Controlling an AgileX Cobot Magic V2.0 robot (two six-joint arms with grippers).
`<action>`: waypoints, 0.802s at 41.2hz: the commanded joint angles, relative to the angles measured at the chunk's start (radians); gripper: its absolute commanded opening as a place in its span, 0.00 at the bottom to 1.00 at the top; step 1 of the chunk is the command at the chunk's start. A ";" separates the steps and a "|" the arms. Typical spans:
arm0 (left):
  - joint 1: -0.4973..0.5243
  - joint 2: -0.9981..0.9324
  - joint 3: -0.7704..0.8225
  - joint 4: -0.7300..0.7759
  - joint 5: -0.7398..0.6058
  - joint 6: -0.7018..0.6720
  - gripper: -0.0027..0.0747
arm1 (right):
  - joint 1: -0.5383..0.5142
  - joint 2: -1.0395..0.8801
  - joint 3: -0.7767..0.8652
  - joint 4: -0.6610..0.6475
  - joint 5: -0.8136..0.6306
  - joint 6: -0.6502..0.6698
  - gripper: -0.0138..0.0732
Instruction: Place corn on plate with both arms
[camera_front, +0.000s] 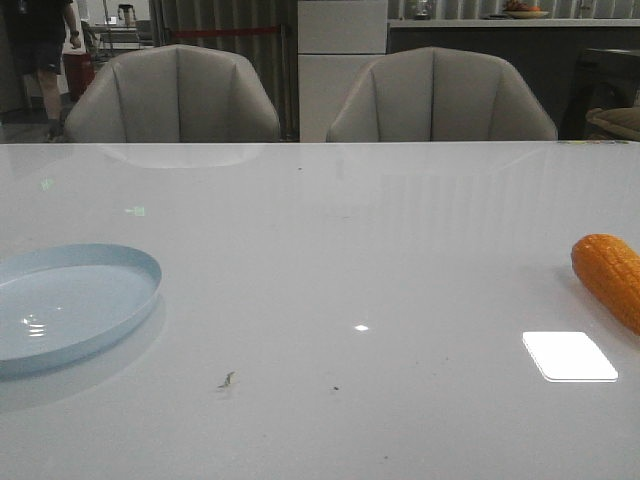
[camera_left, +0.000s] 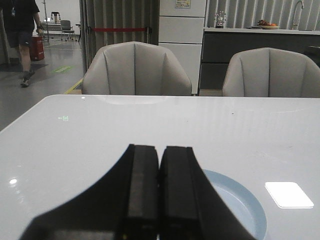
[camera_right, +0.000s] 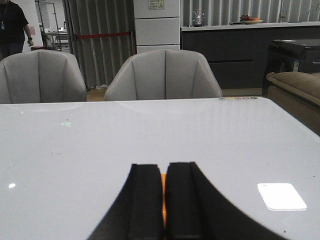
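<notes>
The orange-yellow corn (camera_front: 610, 275) lies on the white table at the far right of the front view, partly cut off by the frame edge. The pale blue plate (camera_front: 70, 300) rests at the table's left, with nothing on it. Neither arm shows in the front view. My left gripper (camera_left: 159, 150) is slightly open, and part of the plate (camera_left: 240, 200) shows beyond its right finger. The right gripper (camera_right: 164, 167) is slightly open too. Only a thin orange sliver of the corn (camera_right: 163, 200) shows through the slit between its fingers, lying beyond them and not gripped.
Two grey chairs (camera_front: 175, 95) (camera_front: 440, 95) stand behind the table's far edge. A bright rectangular light reflection (camera_front: 568, 356) lies near the corn. Small dark specks (camera_front: 227, 379) dot the table's near middle. A person (camera_front: 45, 60) walks in the far left background.
</notes>
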 joint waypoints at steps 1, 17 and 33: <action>0.002 -0.018 0.039 0.000 -0.085 -0.008 0.16 | -0.007 -0.025 -0.025 0.001 -0.090 -0.009 0.38; 0.002 -0.018 0.039 0.000 -0.072 -0.008 0.16 | -0.007 -0.025 -0.025 0.001 -0.090 -0.009 0.38; 0.002 -0.018 0.039 0.000 -0.072 -0.008 0.16 | -0.007 -0.025 -0.025 0.001 -0.090 -0.009 0.38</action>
